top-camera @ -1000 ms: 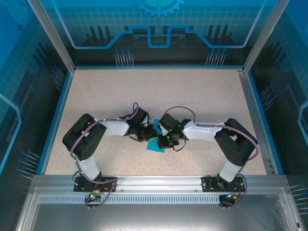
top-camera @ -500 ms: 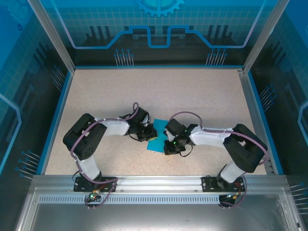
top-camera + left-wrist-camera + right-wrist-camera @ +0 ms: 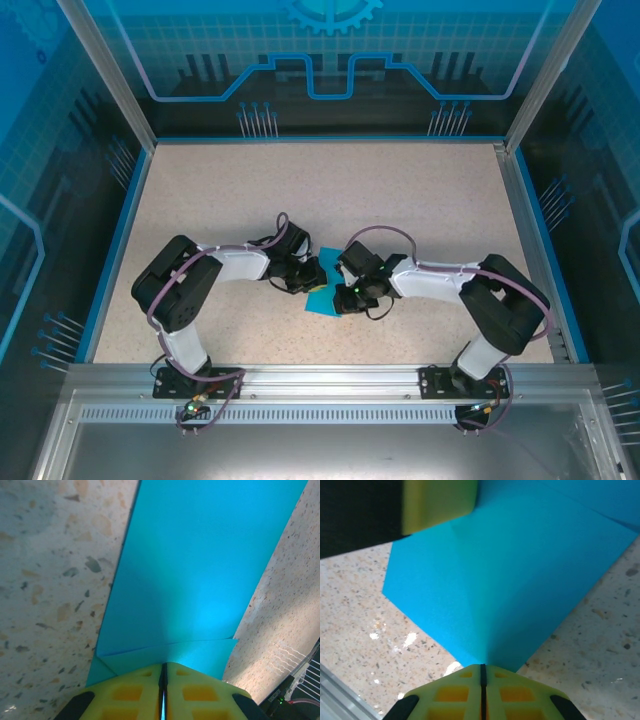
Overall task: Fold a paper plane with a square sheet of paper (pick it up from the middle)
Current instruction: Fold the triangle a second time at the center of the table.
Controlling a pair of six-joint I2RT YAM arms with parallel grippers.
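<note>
Square sheet of paper (image 3: 322, 299), teal-blue, sits at frame centre; my right pincer slides shut along it while my left pincer (image 3: 163, 671) stays still on it, seemingly steadying a fold.

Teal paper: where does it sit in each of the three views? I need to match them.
Top external: teal paper just below picture centre, between left gripper and right gripper.
Left wrist: teal paper spans the upper centre, above the left gripper.
Right wrist: teal paper across centre and upper right, above the right gripper.
Shared landmark: the speckled tabletop bordering it.
</note>
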